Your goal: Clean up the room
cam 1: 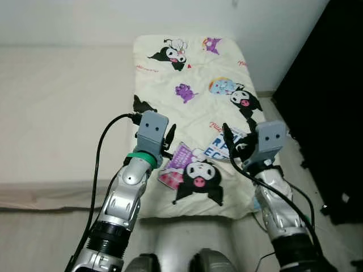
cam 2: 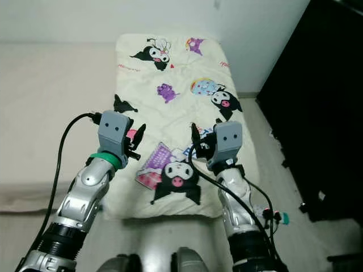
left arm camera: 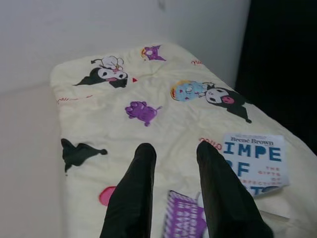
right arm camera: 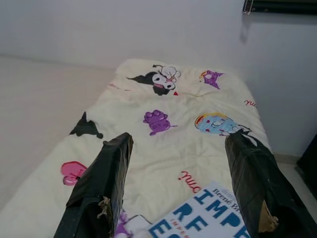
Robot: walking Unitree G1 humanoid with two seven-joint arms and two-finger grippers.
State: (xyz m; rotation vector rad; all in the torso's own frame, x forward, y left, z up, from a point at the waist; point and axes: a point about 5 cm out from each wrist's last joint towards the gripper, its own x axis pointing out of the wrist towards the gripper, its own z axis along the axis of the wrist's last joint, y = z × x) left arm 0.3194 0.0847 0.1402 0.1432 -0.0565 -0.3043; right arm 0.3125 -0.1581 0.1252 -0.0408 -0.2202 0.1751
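Observation:
A cream blanket (cam 1: 193, 73) printed with cartoon figures lies spread over the right end of a low bed. On it, toward the near right, rests a white book (cam 1: 218, 144) with big blue letters, also seen in the wrist views (left arm camera: 255, 161) (right arm camera: 203, 215). My left gripper (cam 1: 169, 139) hovers over the blanket's near left part, its fingers (left arm camera: 143, 163) apart with nothing between them. My right gripper (cam 1: 235, 144) hangs high above the book, wide open (right arm camera: 181, 139) and empty.
A bare beige mattress (cam 1: 57, 113) stretches to the left of the blanket. A white wall (cam 1: 85, 20) runs along the back. Tall black furniture (cam 1: 332, 102) stands close on the right, with a narrow strip of floor (cam 1: 295, 153) between it and the bed.

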